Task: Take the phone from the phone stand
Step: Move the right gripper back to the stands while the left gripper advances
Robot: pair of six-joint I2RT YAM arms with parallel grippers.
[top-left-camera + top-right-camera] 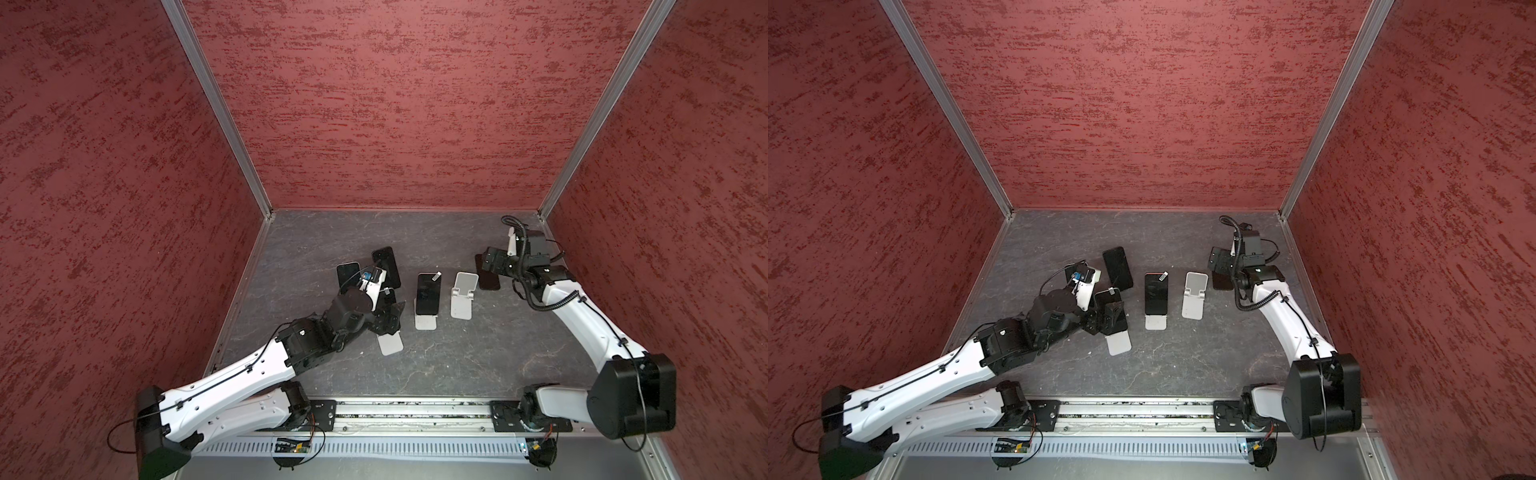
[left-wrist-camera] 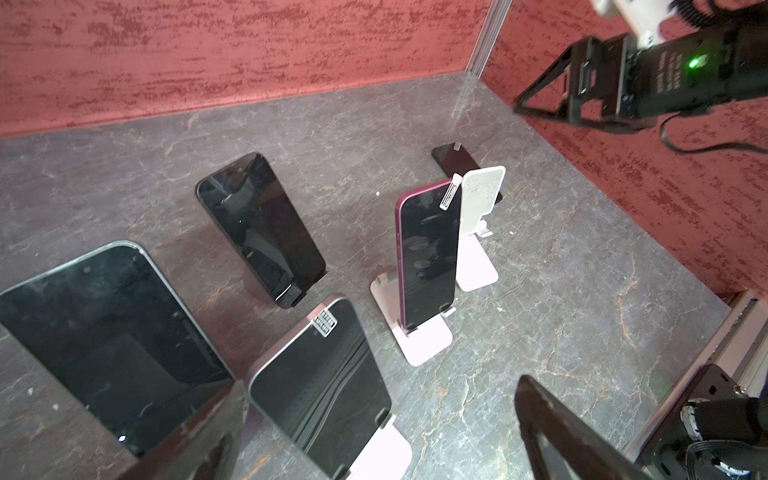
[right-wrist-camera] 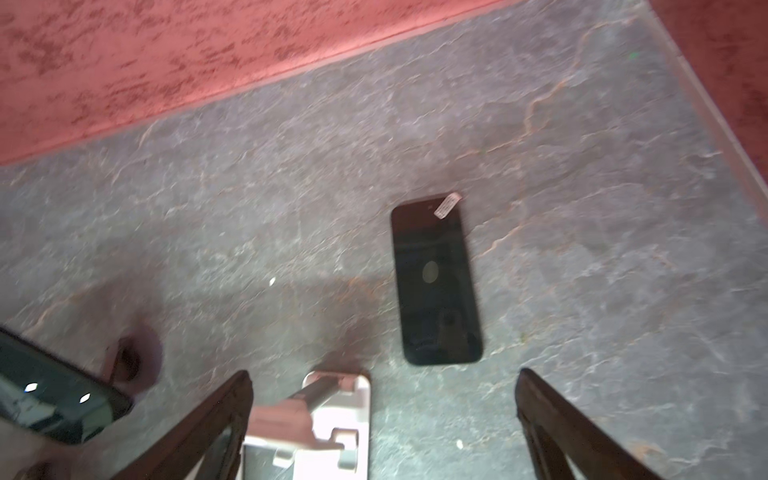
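A dark phone (image 2: 320, 382) leans on a white phone stand (image 2: 382, 453) right beneath my left gripper (image 2: 382, 380), which is open, its jaws wide apart on either side of the phone without touching it. In both top views that gripper (image 1: 388, 320) covers most of this phone. A second phone (image 1: 426, 295), purple-edged, stands on the middle stand (image 1: 424, 322). Beside it is an empty stand (image 1: 462, 295). My right gripper (image 1: 492, 259) hangs open and empty at the back right, over a phone (image 3: 434, 278) lying flat, with the empty stand (image 3: 328, 424) below its jaws.
Two more dark phones (image 1: 386, 266) (image 1: 347, 274) are propped up on the grey table behind my left gripper. Red walls (image 1: 415, 124) close in the back and both sides. A metal rail (image 1: 415, 411) runs along the front edge.
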